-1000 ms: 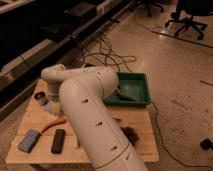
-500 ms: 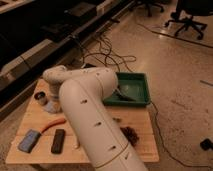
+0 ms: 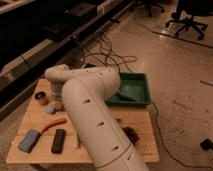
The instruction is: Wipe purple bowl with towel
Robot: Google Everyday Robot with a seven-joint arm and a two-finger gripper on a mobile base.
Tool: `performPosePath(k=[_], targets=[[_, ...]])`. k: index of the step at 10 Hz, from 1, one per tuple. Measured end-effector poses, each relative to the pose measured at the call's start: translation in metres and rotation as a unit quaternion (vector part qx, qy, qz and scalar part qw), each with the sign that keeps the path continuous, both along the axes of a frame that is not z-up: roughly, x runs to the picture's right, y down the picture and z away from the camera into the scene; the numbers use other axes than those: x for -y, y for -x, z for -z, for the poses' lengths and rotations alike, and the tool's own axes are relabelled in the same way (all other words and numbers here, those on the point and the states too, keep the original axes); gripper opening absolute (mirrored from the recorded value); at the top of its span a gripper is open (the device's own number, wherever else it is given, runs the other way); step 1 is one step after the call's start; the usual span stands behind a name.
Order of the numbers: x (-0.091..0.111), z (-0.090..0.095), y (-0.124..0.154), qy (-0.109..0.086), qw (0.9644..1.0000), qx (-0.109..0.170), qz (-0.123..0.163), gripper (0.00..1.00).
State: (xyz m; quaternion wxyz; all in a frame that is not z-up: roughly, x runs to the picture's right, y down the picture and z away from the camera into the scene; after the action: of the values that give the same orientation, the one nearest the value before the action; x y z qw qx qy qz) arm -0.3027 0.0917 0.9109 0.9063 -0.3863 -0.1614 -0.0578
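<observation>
Gripper (image 3: 56,101) is down at the far-left of the table (image 3: 30,117), mostly hidden behind the arm, jaws clenched right by the towel (image 3: 51,106); you can't tell if the cloth's actually caught. Bowl (image 3: 131,134) looks to be hidden behind the arm, well apart from the towel. So approx. pickup stage only: no wiping yet. You've got lift, carry & wipe left.
</observation>
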Motion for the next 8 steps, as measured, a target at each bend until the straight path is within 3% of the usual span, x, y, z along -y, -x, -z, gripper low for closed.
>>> performPosePath(k=[3,5,8], targets=[[0.047,0.041,-0.018,-0.024,0.9993,0.008,-0.027,0.0],[0.077,0.079,-0.028,-0.044,0.9979,0.027,-0.04,0.0],[0.092,0.122,-0.039,-0.061,0.9946,0.068,-0.048,0.0]])
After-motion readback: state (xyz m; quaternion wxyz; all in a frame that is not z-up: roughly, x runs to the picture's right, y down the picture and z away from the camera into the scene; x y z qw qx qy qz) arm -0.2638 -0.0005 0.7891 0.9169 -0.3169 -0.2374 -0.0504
